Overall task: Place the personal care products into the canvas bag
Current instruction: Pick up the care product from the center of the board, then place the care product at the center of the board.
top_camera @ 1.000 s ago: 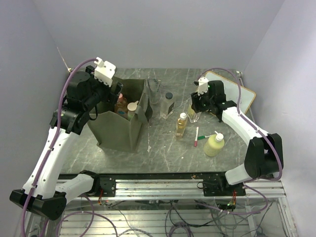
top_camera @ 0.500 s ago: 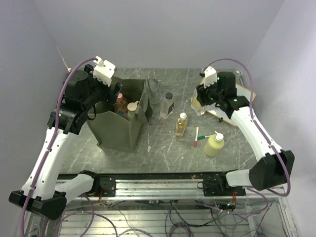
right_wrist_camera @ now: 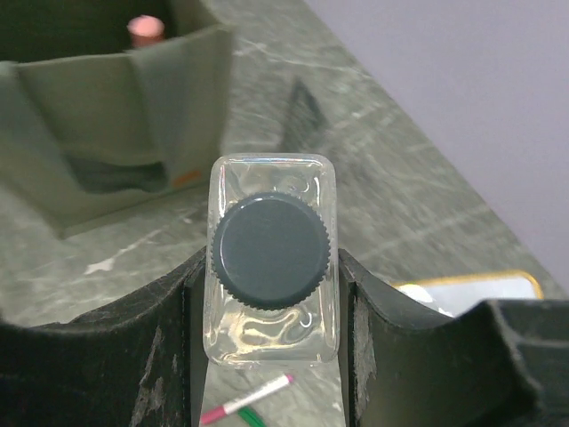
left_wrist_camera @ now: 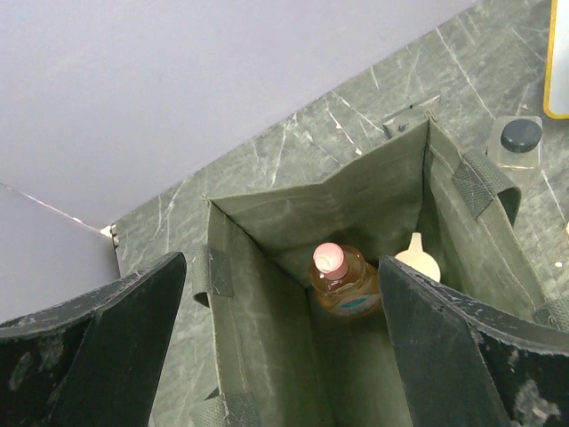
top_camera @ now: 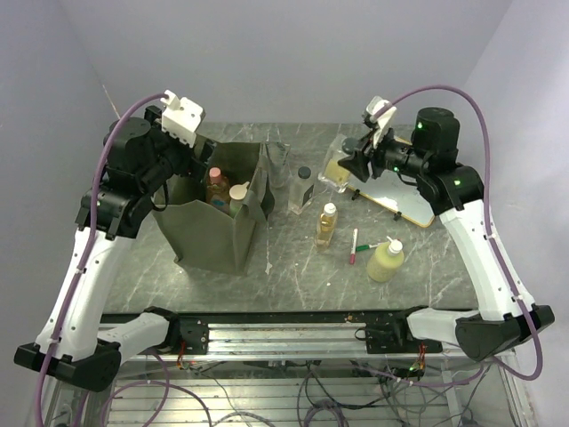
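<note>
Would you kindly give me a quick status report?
Right tool shut on clear dark-capped bottle, aloft. Left tool open, over canvas bag mouth, possibly blocking drop.

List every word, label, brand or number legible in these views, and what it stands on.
No text is readable anywhere.
On the orange bottle in the canvas bag: a teal label, too blurred to read.
On the clear bottle: no print visible.
</note>
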`<state>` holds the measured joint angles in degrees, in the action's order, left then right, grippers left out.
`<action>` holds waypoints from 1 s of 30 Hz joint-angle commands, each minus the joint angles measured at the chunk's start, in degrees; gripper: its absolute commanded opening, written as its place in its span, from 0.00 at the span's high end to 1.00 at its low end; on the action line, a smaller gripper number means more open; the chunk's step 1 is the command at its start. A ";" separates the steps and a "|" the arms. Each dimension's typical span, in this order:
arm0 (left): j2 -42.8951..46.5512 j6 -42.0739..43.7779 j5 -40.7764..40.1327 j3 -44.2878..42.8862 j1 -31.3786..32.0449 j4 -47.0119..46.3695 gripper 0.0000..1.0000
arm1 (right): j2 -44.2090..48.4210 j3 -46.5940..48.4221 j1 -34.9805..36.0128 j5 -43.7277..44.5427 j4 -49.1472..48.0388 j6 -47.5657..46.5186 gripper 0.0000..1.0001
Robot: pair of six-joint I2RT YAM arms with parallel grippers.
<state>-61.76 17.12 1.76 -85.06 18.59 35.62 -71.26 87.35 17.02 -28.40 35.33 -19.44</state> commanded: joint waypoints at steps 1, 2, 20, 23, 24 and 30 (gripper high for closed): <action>-0.56 -1.06 0.39 -1.37 0.32 1.27 0.00 | 0.23 2.85 4.57 -11.77 -4.11 2.00 1.00; -0.68 -1.01 0.01 -1.39 0.31 1.17 0.00 | -0.13 2.66 5.55 -13.24 -4.37 2.63 1.00; -4.67 -0.23 -0.71 -3.28 -3.31 0.71 0.00 | -4.05 -20.20 25.85 5.76 -22.40 13.88 1.00; -4.46 -0.05 -0.29 -2.42 -4.45 0.33 0.00 | -3.21 -25.24 28.52 11.34 -25.49 14.20 1.00; -4.31 -0.33 0.25 -1.93 -5.03 0.07 0.00 | -2.96 -26.76 29.13 13.09 -26.62 14.53 1.00; -3.46 -0.55 2.90 1.12 -7.65 -1.18 0.00 | -1.74 -34.02 31.28 16.80 -32.71 15.56 1.00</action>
<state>-66.37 16.91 2.24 -85.41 12.47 35.99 -77.34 54.70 47.44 -15.33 15.22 -5.48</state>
